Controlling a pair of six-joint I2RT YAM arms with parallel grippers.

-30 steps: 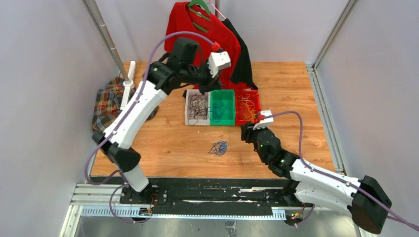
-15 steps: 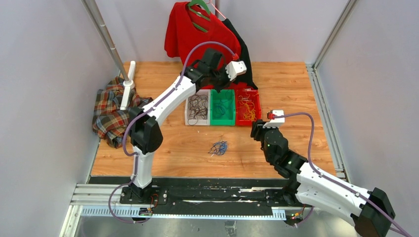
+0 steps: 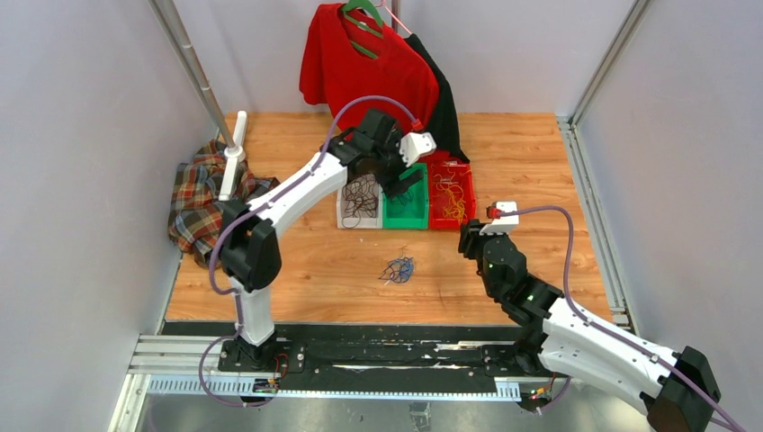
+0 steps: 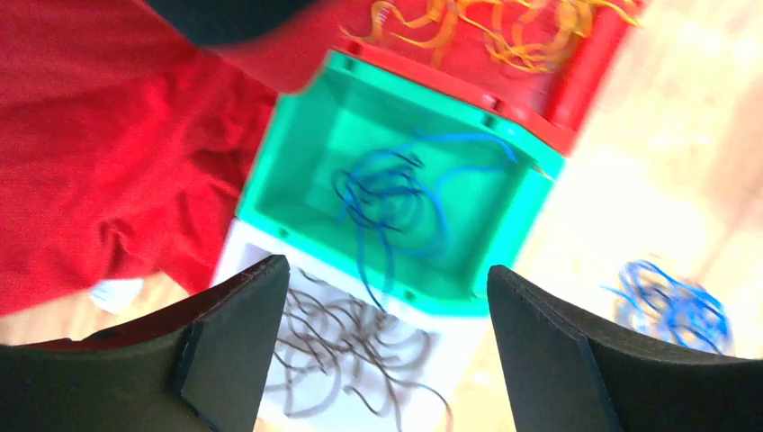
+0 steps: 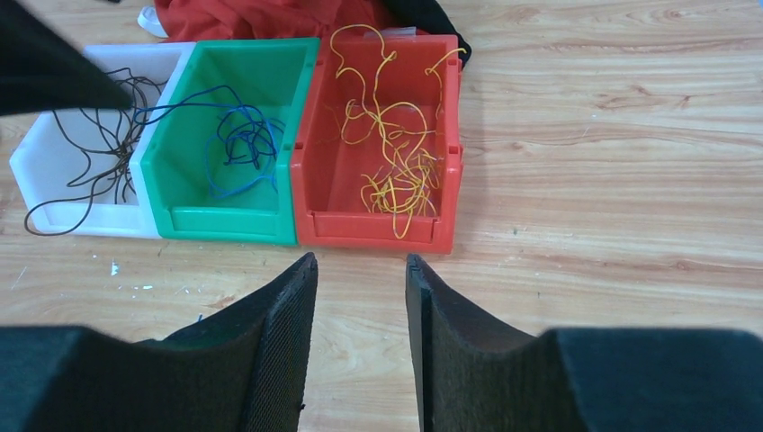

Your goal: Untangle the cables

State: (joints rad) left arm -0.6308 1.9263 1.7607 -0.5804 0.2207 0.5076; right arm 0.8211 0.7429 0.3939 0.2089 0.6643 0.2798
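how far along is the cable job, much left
Mostly sorted: black cables lie in the white bin, blue cables in the green bin, yellow cables in the red bin. Nothing is in hand: the left gripper hangs open over the green bin, and the right gripper is open and empty. Left: one small blue-and-dark tangle on the table.

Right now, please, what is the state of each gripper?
Left gripper: open wide, holding nothing, above the green bin.
Right gripper: partly open, holding nothing.
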